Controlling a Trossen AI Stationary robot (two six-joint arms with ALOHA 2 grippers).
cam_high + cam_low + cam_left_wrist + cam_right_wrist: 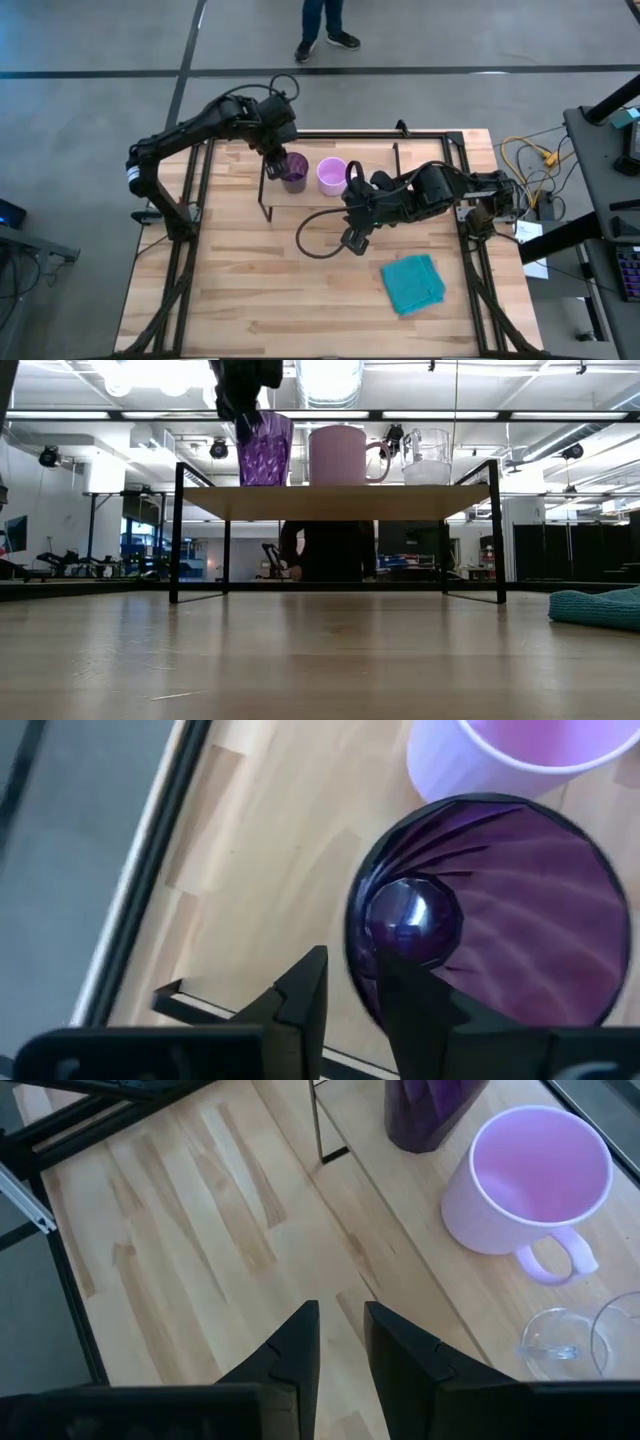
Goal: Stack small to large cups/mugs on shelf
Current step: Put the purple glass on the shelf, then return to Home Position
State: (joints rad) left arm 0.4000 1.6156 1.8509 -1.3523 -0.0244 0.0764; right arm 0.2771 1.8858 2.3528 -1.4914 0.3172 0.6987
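Three vessels stand in a row on the shelf's wooden top board point(340, 502): the dark purple tumbler point(265, 450), the pink mug point(338, 455) with its handle toward the clear glass cup point(427, 457). My left gripper point(350, 970) is open above the tumbler point(500, 910), pointing steeply down. Its fingers straddle the rim's edge, one over the mouth and one outside. My right gripper point(340, 1330) hangs open over the table in front of the shelf point(310, 205), nothing between its fingers. In the high view the right arm hides the glass cup. My left gripper's fingers point(305, 995) stand on either side of the tumbler's rim point(352, 935), coming from above. A gap shows between them. Whether either finger touches the wall, I cannot tell. The tumbler stands upright on the shelf board.
A teal cloth point(413, 283) lies on the table toward the near right. A black cable loop point(310, 235) hangs by the right arm in front of the shelf. Black frame rails point(200, 200) run along the table's sides. A person point(325, 25) stands beyond the far edge.
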